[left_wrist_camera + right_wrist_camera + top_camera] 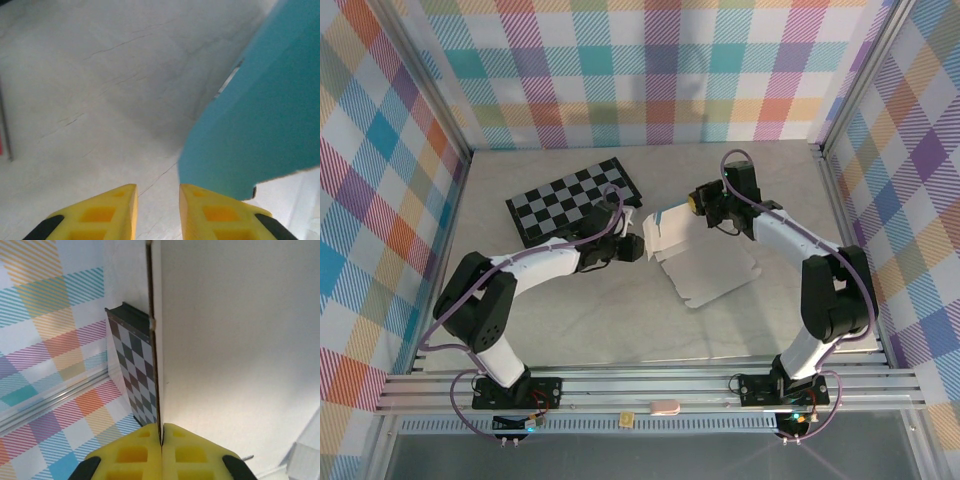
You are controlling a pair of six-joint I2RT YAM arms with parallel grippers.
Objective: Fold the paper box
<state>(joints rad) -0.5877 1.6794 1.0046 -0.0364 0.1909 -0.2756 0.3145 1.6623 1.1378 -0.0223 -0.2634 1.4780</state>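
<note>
While the left arm stretches from its base toward two o'clock in the top view, left claw (625, 248) at nine o'clock of the paper box (710, 262), the right arm folds back toward ten o'clock, right claw (688, 208) at the box's raised flap; bare counter (620, 320) lies at six o'clock. From the left wrist, that claw (157, 210) stands narrowly parted on nothing, teal card at two o'clock. From the right wrist, that claw (161, 450) pinches the box's thin edge, the checkered board (131, 371) at nine o'clock.
</note>
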